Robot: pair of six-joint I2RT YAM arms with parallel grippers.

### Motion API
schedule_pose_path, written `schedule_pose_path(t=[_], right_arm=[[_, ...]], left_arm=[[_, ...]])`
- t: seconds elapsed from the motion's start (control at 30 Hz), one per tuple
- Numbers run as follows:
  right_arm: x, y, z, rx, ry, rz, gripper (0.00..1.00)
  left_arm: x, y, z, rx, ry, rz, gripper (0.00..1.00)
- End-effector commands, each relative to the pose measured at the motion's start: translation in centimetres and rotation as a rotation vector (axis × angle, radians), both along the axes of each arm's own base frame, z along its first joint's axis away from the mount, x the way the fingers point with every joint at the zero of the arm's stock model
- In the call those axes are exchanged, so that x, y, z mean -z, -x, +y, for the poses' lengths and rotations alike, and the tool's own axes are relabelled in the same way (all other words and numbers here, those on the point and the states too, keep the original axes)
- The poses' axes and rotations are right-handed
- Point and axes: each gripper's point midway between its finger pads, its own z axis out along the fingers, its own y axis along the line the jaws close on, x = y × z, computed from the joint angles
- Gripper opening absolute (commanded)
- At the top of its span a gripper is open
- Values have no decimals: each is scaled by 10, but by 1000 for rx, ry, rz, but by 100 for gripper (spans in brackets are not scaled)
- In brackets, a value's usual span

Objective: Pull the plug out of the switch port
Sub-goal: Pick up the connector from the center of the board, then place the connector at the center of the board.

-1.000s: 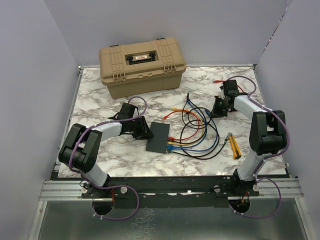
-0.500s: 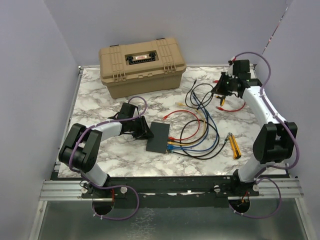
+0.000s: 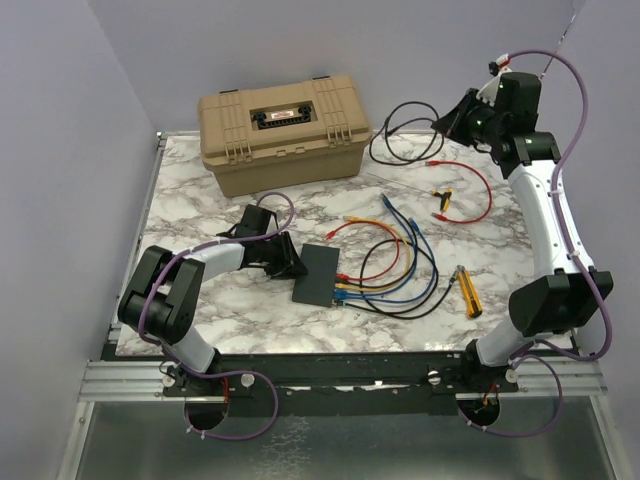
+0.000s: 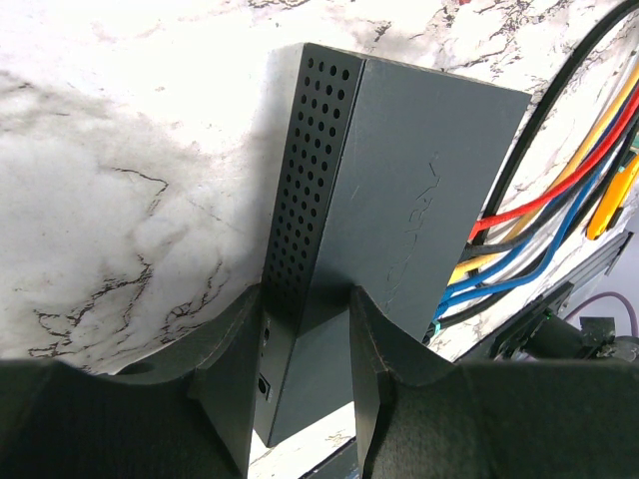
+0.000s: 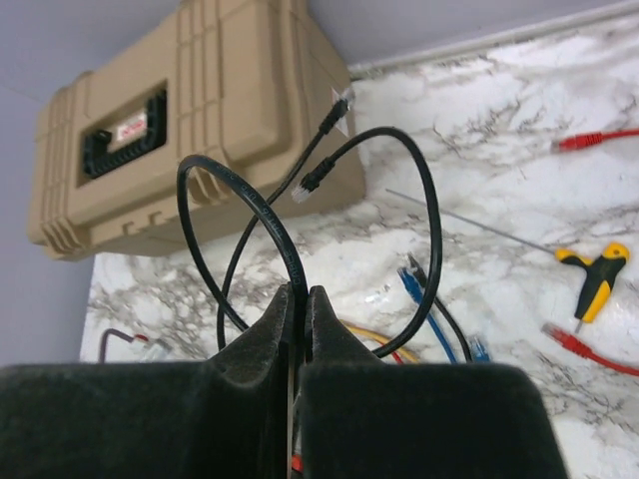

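Observation:
The switch (image 3: pixel 318 275) is a flat black box on the marble table. Red, yellow, blue and black cables (image 3: pixel 385 275) run from plugs at its right edge. My left gripper (image 3: pixel 288 260) is shut on the switch's left end. In the left wrist view its fingers (image 4: pixel 235 349) pinch the perforated box (image 4: pixel 419 190). My right gripper (image 3: pixel 455 115) is raised at the back right and shut on a black cable (image 3: pixel 400 135). In the right wrist view that cable (image 5: pixel 250 210) loops above my gripper (image 5: pixel 298 294), and both of its plugs (image 5: pixel 318 178) hang free.
A large tan toolbox (image 3: pixel 285 130) stands at the back left. A loose red cable (image 3: pixel 470 185) and a small yellow T-handle tool (image 3: pixel 441 200) lie at the right. A yellow-handled tool (image 3: pixel 468 290) lies near the front right.
My right arm has risen and swung back and to the right, lifting the black cable off the table and away from the other cables. The left arm and the switch have not moved.

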Motion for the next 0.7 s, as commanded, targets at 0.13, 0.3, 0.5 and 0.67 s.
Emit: schedule_pose_path(t=[0.13, 0.3, 0.5, 0.67], right_arm=[[-41, -3, -1, 12, -30, -78, 0], [-51, -15, -17, 94, 13, -117, 0], [-61, -38, -49, 188, 38, -142, 0], [-46, -52, -75, 244, 36, -111, 0]], left_arm=[[75, 52, 51, -4, -314, 187, 32], [75, 53, 51, -2, -312, 188, 32], [76, 54, 52, 2, -314, 190, 32], [75, 53, 52, 1, -313, 186, 32]])
